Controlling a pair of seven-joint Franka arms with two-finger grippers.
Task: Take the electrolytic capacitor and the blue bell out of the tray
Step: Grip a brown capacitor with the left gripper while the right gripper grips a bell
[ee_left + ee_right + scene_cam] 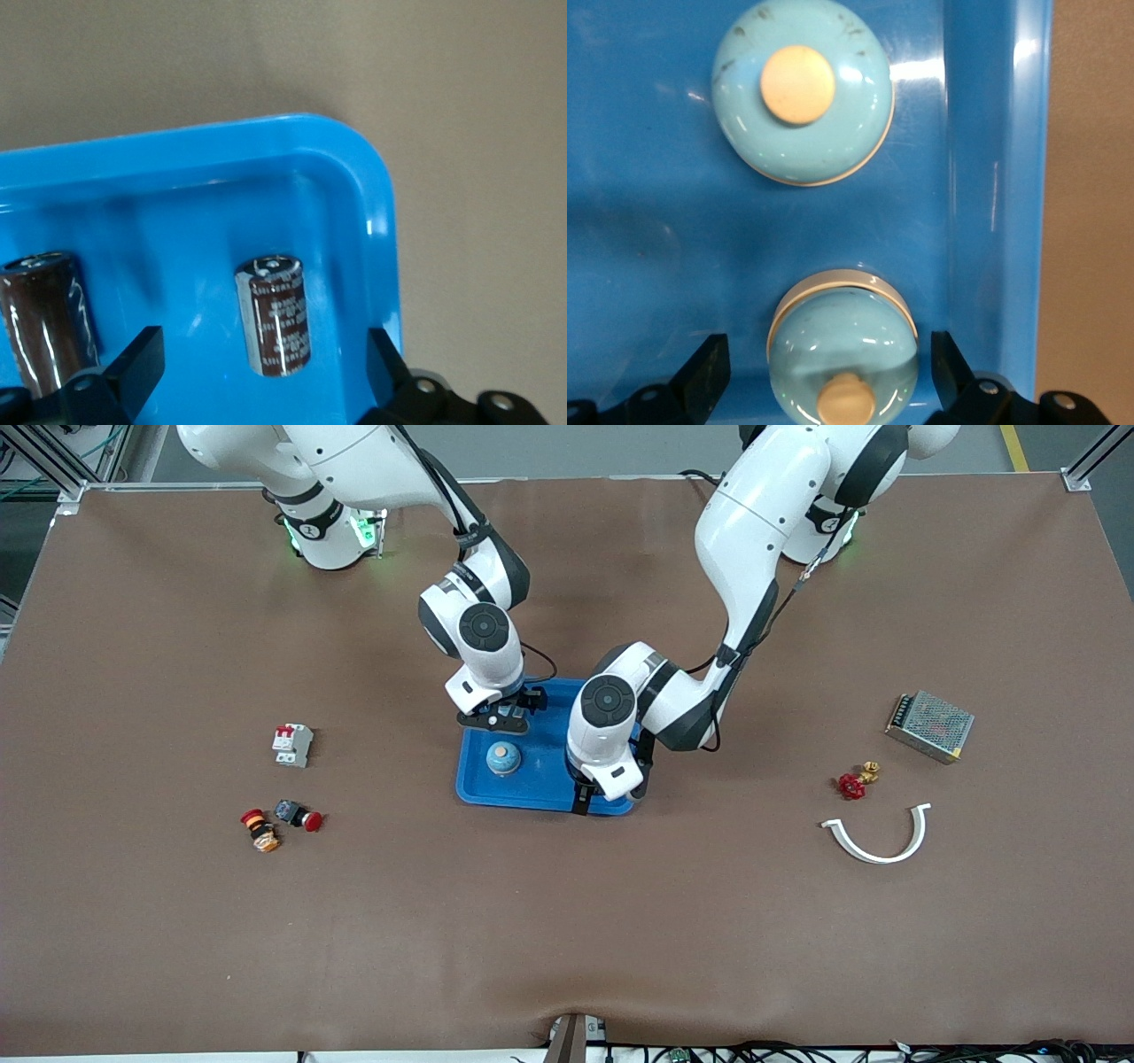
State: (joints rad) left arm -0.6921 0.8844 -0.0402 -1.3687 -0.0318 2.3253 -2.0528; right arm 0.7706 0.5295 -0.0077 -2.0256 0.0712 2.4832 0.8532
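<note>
Left wrist view shows the left gripper wide over a capacitor in the tray. Right gripper is wide over a bell.

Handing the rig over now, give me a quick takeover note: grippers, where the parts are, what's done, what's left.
Left gripper: open, low over the tray, fingers either side of an electrolytic capacitor. A second capacitor stands beside it.
Right gripper: open, over the tray, straddling a blue bell. A second blue bell sits beside it in the tray.
Done: nothing is out of the tray yet.
Left: close on each part, lift, set it on the table.
</note>
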